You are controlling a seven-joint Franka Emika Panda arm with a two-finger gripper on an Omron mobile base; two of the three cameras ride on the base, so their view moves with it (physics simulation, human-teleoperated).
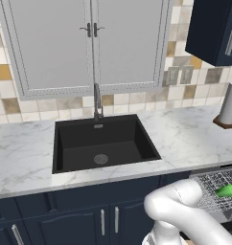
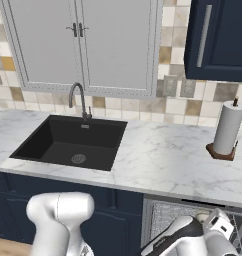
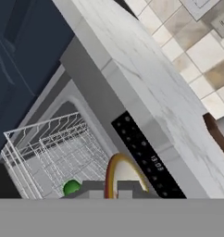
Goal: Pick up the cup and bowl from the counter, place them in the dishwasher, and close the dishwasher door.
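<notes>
One cup (image 1: 226, 191) in dishwasher rack (image 1: 211, 189), one bowl (image 3: 124, 178) pinched in closed claw (image 3: 112, 190).

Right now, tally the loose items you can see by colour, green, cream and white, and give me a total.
Green: 1, small bright green cup in the silver-grey wire rack.
Cream: 1, pale cream-beige round bowl at the end effector.
White: 1, white paper-towel roll on the marble counter.
Total: 3
</notes>
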